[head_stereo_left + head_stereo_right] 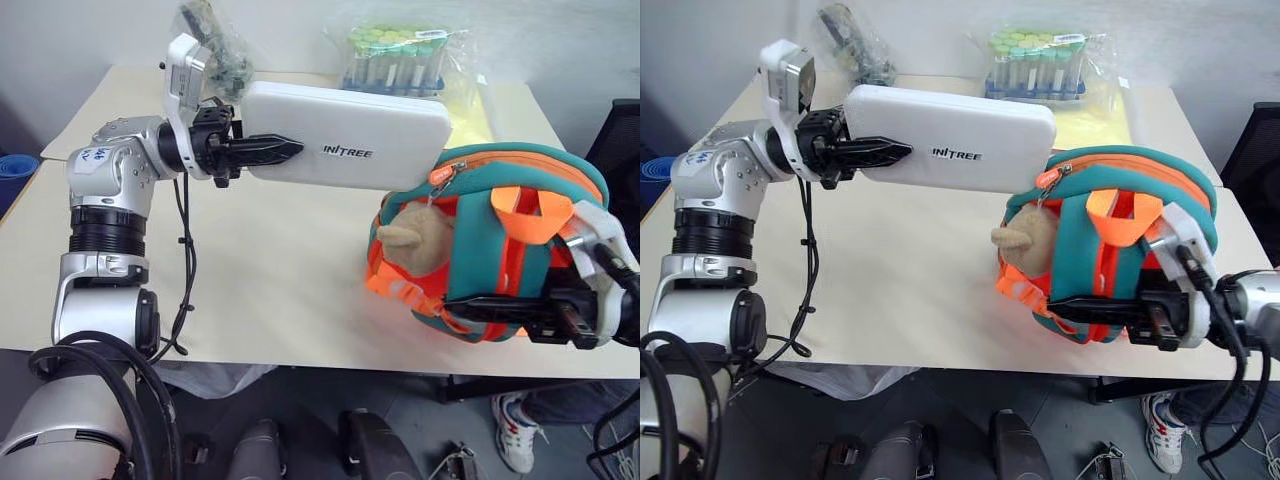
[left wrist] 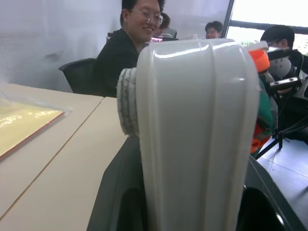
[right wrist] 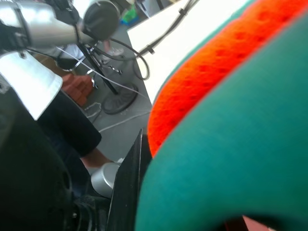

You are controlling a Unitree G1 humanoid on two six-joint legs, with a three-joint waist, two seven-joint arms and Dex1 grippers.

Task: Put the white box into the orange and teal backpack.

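Observation:
My left gripper (image 1: pixel 285 151) is shut on the near end of the white box (image 1: pixel 350 135), holding it level above the table. The box's far end reaches the open zipped top of the orange and teal backpack (image 1: pixel 490 245), which stands at the table's front right with a beige plush toy (image 1: pixel 415 238) on its front. The box's end fills the left wrist view (image 2: pixel 192 134). My right gripper (image 1: pixel 470 310) is shut on the backpack's lower teal edge (image 3: pixel 231 159), holding it in place.
A bag of capped tubes (image 1: pixel 395 60) and a yellow pad (image 1: pixel 470 115) lie at the table's back. A clear bag of dark parts (image 1: pixel 215 45) sits at the back left. People sit beyond the table (image 2: pixel 130 43). A black chair (image 1: pixel 620 150) stands at the right.

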